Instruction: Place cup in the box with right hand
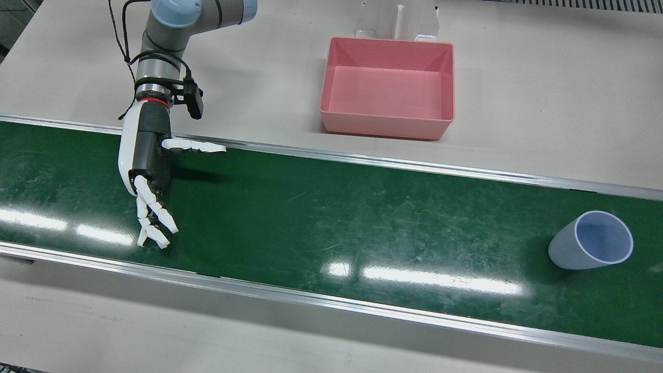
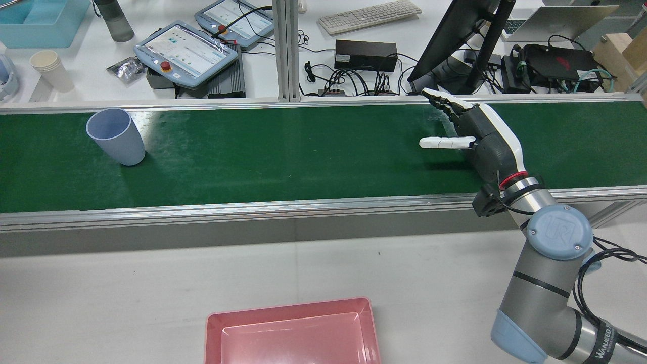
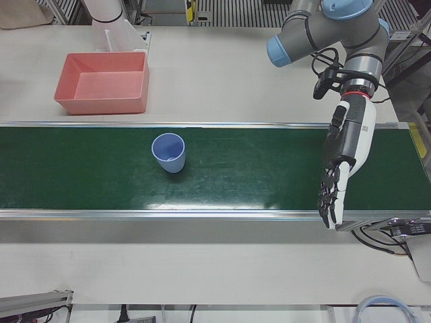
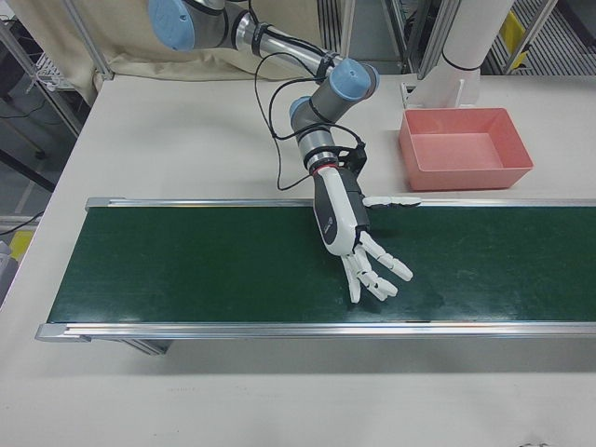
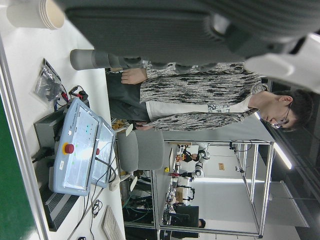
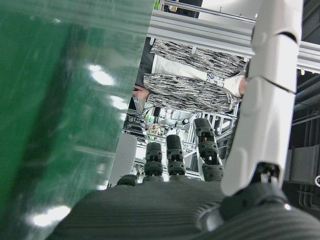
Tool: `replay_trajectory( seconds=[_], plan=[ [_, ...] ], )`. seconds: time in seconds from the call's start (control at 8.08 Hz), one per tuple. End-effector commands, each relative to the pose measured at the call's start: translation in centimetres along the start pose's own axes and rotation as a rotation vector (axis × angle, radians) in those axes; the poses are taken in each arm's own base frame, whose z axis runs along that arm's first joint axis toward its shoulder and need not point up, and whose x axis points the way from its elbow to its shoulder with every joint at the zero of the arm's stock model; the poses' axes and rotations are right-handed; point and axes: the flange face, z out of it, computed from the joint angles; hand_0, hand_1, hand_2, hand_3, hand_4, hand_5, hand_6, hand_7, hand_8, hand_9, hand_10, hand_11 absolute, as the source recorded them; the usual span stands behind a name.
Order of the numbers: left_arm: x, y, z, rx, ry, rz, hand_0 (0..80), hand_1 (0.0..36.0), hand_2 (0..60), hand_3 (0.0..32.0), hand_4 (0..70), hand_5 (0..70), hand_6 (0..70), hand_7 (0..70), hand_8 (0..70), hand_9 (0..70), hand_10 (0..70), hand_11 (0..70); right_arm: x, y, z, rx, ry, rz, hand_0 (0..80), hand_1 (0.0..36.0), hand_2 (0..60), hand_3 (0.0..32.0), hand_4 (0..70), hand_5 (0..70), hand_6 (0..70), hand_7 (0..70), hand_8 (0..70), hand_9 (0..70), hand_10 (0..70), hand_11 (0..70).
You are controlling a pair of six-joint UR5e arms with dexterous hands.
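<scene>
green conveyor belt runs the length of the pale surface, and the right robot hand hovers low over it, fully open: fingers stretched toward the operators' edge, thumb stuck out sideways toward the cup, nothing in its hold.

the blue-grey cup stands upright on the belt, mouth up, well apart from that robot hand, far off along the belt on the side its thumb points to. nothing lies between them. the pink box sits empty off the belt on the surface, back toward the robot's side, and sideways it falls between the robot hand and the cup.

the step, as i read it, is the reach, which has hardly begun. done well, the robot hand would travel along the belt with the palm facing the cup's wall and fingers kept spread. it should close around the middle of the cup rather than the rim, since a smooth tapered cup looks easy to tip or squeeze out upward.

the left robot hand hangs open and empty over the belt, beyond the cup from the right one and clear of the path.
</scene>
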Motion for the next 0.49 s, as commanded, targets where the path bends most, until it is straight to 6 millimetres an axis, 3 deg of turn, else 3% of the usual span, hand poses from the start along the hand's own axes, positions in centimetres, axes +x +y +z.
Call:
replay_trajectory(
  seconds=[0.0,0.37],
  plan=[
    [0.00,-0.01,-0.01,0.001,0.000,0.000,0.0,0.0,0.0,0.0,0.0,0.0,0.0,0.0,0.0,0.0,0.0,0.0,0.03,-0.14,-0.01,0.006,-0.008,-0.001,52.7,20.2,5.2,0.2,1.2,6.9,6.0,25.1,10.4,14.6,0.0,0.0],
    [0.00,0.01,0.01,-0.001,0.000,0.000,0.0,0.0,0.0,0.0,0.0,0.0,0.0,0.0,0.0,0.0,0.0,0.0,0.03,-0.07,0.00,0.008,-0.016,-0.002,52.7,20.2,6.4,0.0,4.6,6.8,6.2,26.5,10.4,14.8,0.0,0.0]
  ],
)
